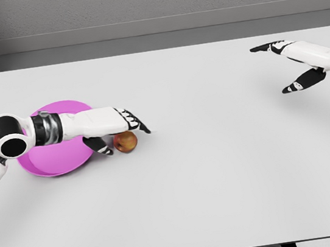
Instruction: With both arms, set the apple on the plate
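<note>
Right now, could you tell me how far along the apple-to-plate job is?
Done: the left hand has reached the apple, which lies on the white table just right of the pink plate. In hand: its fingers bracket the apple, no lift visible. Left: moving the apple onto the plate. The right hand hovers open, far right.

Apple [126, 142] just right of plate [53, 160]

one apple [127, 141], one pink plate [56, 160], one white table [222, 183], two robot arms
</note>
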